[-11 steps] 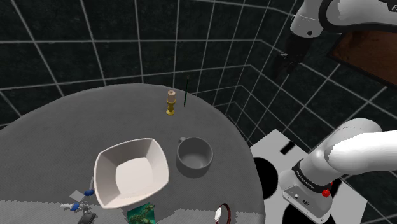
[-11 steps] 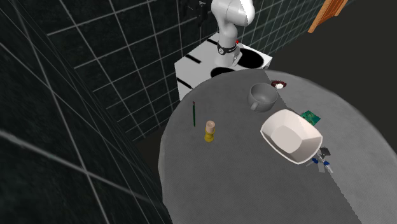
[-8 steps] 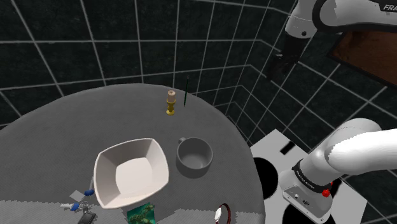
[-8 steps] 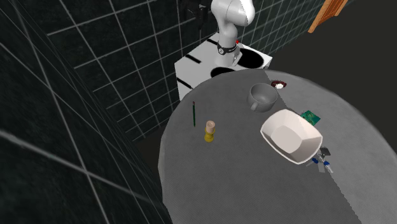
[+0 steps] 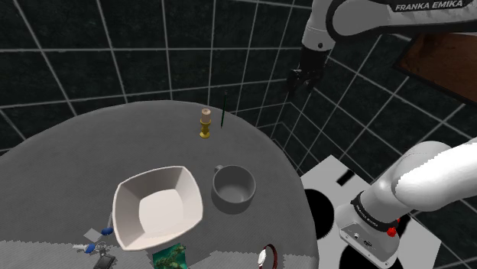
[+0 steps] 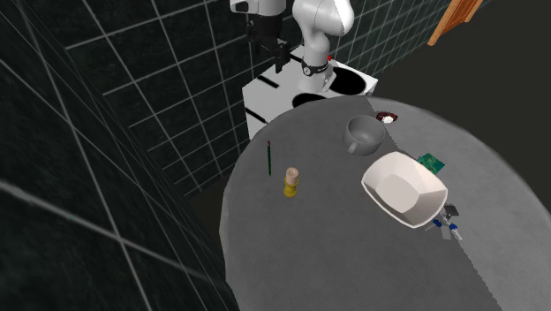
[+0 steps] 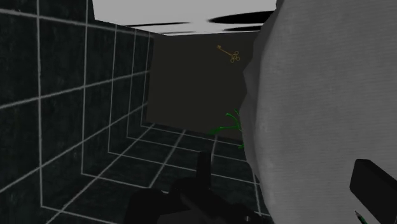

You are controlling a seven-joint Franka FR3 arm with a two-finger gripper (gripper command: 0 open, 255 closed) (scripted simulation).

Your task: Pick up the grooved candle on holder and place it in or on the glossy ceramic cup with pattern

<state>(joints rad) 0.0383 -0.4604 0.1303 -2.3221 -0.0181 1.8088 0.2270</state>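
- the candle on holder (image 5: 205, 122) stands upright near the tabletop's (image 5: 61, 168) far edge, with a thin dark stick (image 5: 222, 111) close by.
- the end effector (image 5: 296, 82) hangs high off the edge, fingers apart, empty.
- i'd come down vertically, clearing the stick.

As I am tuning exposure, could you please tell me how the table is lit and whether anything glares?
Shoulder view: the table is mostly in dim shade, with a lighter strip along the near side, without glare, and the candle casts no plain shadow. Second exterior view: the white bowl is bright, its hollow softly shaded. Wrist view: dim, the table pale against dark tiles.
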